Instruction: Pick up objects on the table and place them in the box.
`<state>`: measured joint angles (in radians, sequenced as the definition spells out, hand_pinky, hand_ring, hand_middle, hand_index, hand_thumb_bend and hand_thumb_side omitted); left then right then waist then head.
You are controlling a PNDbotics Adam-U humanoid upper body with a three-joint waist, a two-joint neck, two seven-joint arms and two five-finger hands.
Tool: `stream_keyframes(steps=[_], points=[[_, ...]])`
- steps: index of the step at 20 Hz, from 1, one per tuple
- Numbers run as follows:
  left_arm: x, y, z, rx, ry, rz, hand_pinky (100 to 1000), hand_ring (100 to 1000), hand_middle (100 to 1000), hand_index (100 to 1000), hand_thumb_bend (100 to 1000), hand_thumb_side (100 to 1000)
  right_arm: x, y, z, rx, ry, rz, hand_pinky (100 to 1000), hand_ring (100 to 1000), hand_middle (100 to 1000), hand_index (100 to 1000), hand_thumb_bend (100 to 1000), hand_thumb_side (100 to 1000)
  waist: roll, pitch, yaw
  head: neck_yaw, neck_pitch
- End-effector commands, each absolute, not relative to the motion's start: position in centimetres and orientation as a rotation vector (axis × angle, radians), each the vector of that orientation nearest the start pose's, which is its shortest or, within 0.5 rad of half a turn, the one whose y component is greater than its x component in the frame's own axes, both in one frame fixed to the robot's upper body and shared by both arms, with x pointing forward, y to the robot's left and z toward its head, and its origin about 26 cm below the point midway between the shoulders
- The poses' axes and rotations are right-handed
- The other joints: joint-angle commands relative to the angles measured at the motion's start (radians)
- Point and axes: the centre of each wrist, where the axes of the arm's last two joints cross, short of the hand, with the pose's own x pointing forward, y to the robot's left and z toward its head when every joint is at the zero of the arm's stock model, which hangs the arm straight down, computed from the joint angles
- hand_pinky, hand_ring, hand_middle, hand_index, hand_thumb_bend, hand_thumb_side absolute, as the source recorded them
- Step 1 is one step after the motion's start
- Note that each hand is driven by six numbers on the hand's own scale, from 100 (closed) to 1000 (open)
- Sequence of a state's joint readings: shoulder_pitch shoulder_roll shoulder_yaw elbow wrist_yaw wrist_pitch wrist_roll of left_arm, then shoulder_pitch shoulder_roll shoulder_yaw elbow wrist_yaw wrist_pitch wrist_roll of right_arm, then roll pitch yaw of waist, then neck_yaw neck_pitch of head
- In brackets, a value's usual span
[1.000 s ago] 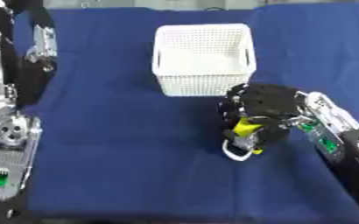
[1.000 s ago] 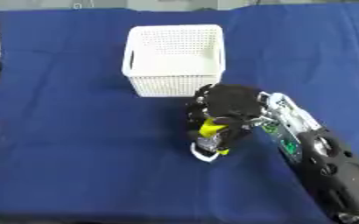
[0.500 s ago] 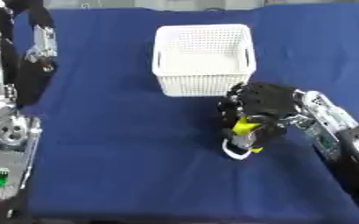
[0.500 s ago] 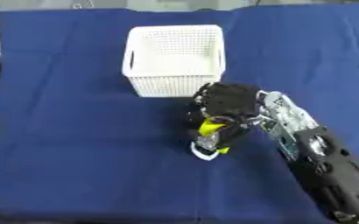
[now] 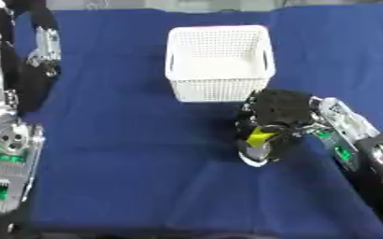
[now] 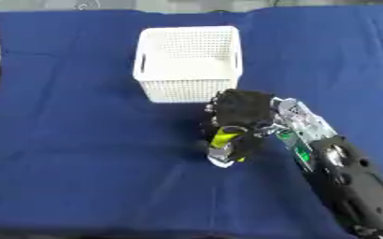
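A white perforated basket (image 5: 219,60) stands on the blue cloth at the back centre. Just in front of it, to the right, my right hand (image 5: 278,112) is curled down over a small object (image 5: 258,142) with a yellow upper part and a white lower end that touches or nearly touches the cloth. The fingers wrap its sides and hide most of it. My left arm (image 5: 7,88) runs along the left edge; its hand does not show in either view.
The blue cloth (image 5: 129,154) covers the whole table. My left arm's silver and black links (image 5: 11,140) take up the left border. No other loose objects show on the cloth.
The right hand and the yellow and white object have barely moved; the hand stays closed round it just in front of the basket.
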<state>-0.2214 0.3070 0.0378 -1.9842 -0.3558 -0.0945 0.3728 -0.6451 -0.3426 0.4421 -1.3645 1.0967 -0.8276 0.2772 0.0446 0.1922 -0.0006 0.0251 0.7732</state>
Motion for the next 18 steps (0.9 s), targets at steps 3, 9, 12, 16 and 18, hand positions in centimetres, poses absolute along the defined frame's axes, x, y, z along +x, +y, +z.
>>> stream_keyframes(steps=[3, 9, 12, 16, 18], points=[[29.21, 27.65, 18.33, 0.769, -2.382, -0.128, 900, 751, 768, 820, 100, 703, 39.88, -18.02, 10.35, 0.367, 1.697, -2.624, 100, 100, 100, 191, 136, 969, 0.001, -0.007, 0.001, -0.012, -0.003], [29.21, 27.63, 18.34, 0.769, -2.383, -0.127, 900, 751, 768, 820, 100, 703, 39.70, -17.72, 9.97, 0.296, 1.713, -2.643, 100, 100, 100, 100, 146, 919, 0.000, -0.006, 0.003, -0.012, -0.003], [29.21, 27.63, 18.35, 0.768, -2.383, -0.128, 900, 751, 768, 820, 100, 703, 39.63, -17.63, 10.05, 0.263, 1.725, -2.647, 100, 100, 100, 100, 155, 890, 0.000, -0.006, 0.004, -0.012, -0.003], [29.22, 27.62, 18.36, 0.768, -2.384, -0.129, 900, 751, 768, 820, 100, 703, 39.48, -17.44, 10.22, 0.220, 1.745, -2.642, 100, 100, 100, 100, 191, 833, 0.000, -0.005, 0.005, -0.013, -0.003], [29.22, 27.61, 18.37, 0.767, -2.384, -0.129, 900, 751, 768, 819, 100, 702, 39.36, -17.29, 10.41, 0.197, 1.770, -2.624, 100, 100, 100, 100, 142, 827, 0.000, -0.005, 0.006, -0.014, -0.003]])
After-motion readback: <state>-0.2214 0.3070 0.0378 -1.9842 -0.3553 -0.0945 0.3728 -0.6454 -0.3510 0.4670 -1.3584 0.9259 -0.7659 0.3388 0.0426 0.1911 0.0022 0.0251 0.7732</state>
